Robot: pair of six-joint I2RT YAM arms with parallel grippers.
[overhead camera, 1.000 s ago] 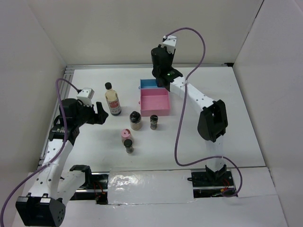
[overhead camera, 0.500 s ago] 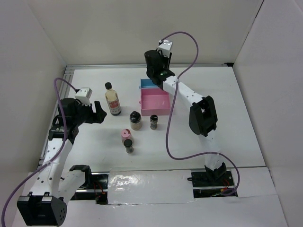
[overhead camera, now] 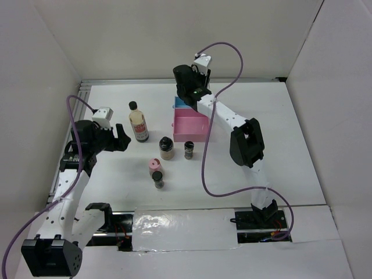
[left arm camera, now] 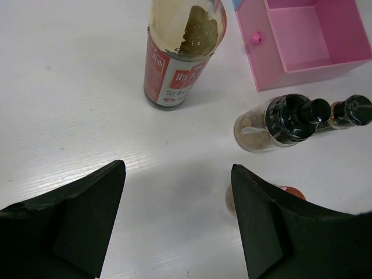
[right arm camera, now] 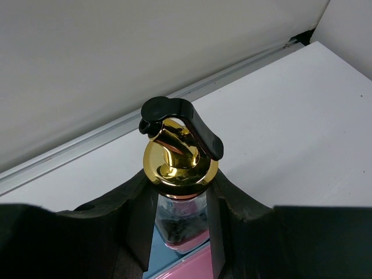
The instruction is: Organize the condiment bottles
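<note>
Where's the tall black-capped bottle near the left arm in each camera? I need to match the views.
Top external: the tall black-capped bottle stands left of the pink tray.
Left wrist: top centre, pink tray at upper right.
Right wrist: not in it; the gold-spout bottle fills the middle, a strip of pink tray below.
Shared landmark: the pink tray.

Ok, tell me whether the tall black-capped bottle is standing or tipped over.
Upright. The tall black-capped bottle stands on its base on the table, cap uppermost, in the top view.
</note>
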